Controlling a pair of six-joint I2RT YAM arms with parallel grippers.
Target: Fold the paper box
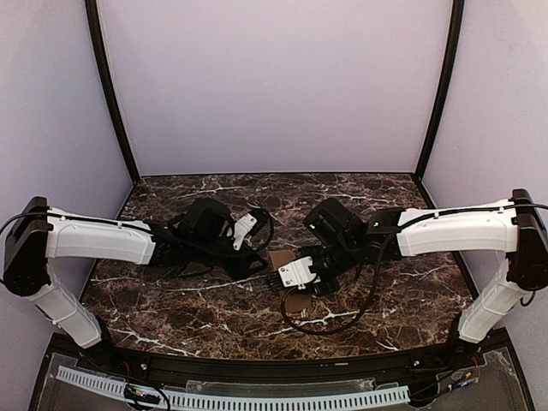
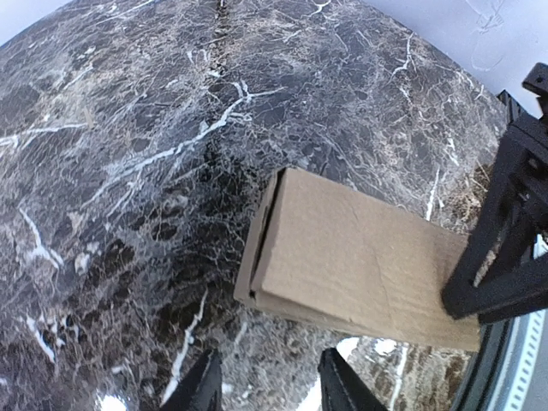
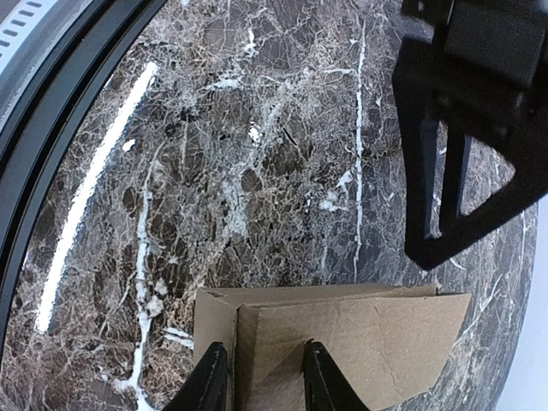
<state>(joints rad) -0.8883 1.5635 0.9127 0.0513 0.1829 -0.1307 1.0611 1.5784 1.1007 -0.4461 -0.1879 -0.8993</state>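
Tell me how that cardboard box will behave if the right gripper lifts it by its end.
The box probably feels light: thin, hollow cardboard. Held at one end by the right gripper, it may sag or flex, since its open side shows loose layers. It should not roll, being flat-sided, but could slide on the glossy table.

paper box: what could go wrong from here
1. The right gripper grips the flattened brown cardboard paper box at one end only, so the box may pivot or slip on the glossy dark marble table.
2. The left gripper stands open, clear of the box and close to the right gripper. If it moves in, it may knock that gripper or shove the box loose.
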